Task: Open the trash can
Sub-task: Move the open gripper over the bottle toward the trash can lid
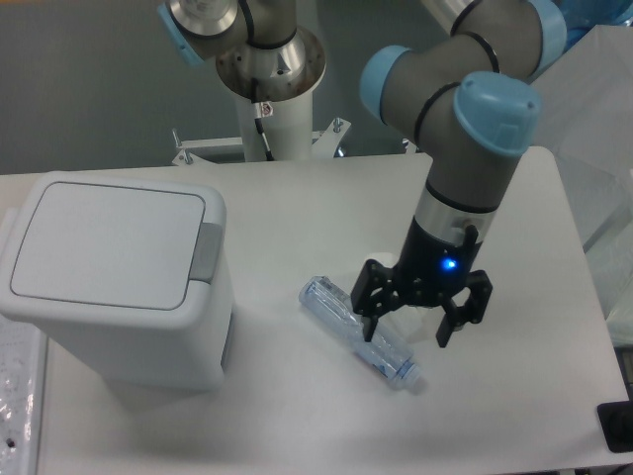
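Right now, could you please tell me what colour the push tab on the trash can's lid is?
Grey, on the white trash can; its push tab shows clearly in the fixed camera view.

Even overhead light, soft shadows, slight overall blur.

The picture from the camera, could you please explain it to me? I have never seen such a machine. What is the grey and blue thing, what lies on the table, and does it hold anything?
The grey and blue thing is a robot arm. Its joints have blue caps, and it stands on a white post at the far edge of the table. One fixed camera looks down at the scene from the front.

At the end of the arm is a black gripper with two fingers, a sort of simple hand. The fingers are spread open and hold nothing.

Two things stand out on the white table. On the left stands a large white trash can with its flat lid closed and a grey push tab on the lid's right edge. Near the middle lies a clear plastic bottle on its side, right by the gripper.
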